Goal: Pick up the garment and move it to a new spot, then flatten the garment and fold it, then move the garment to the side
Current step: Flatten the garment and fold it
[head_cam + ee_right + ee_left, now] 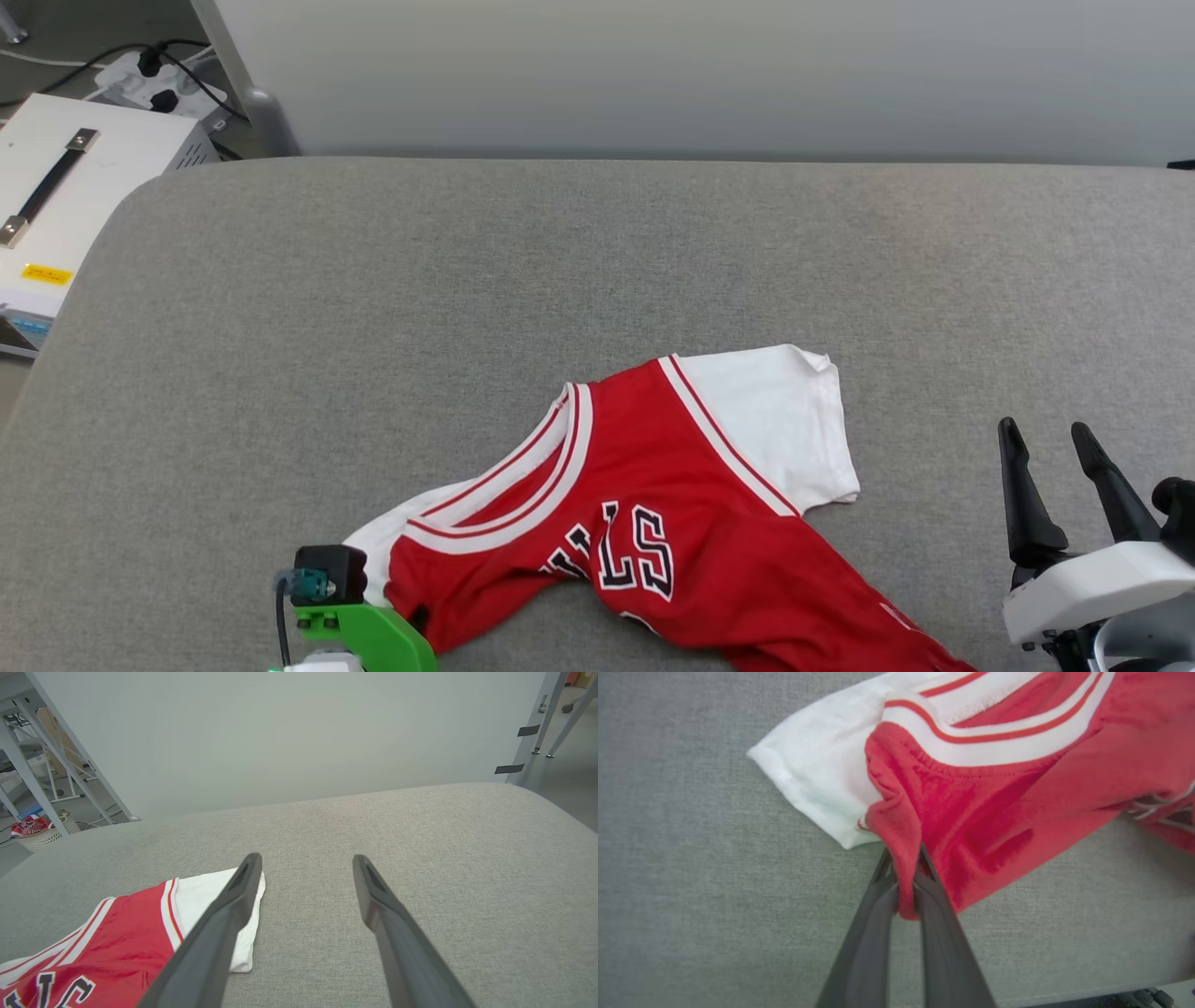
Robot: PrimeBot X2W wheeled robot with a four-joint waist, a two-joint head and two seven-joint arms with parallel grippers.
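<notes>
The garment [653, 495], a red jersey T-shirt with white sleeves and black lettering, lies rumpled on the grey padded table [467, 280] near its front edge. In the left wrist view my left gripper [903, 858] is shut on a pinched fold of the garment's [971, 812] red cloth, beside the white sleeve and striped neck trim. In the head view that gripper's green and black mount [345, 607] sits at the garment's left end. My right gripper [1050, 434] stands open to the right of the garment, fingers apart over bare table [306, 858]; the garment [117, 947] lies to its left.
A white box with a black handle [65, 196] and a power strip [159, 84] stand off the table's far left corner. A pale wall [700, 75] rises behind the table. In the right wrist view, metal frames and a basket [32, 830] stand beyond the table's left end.
</notes>
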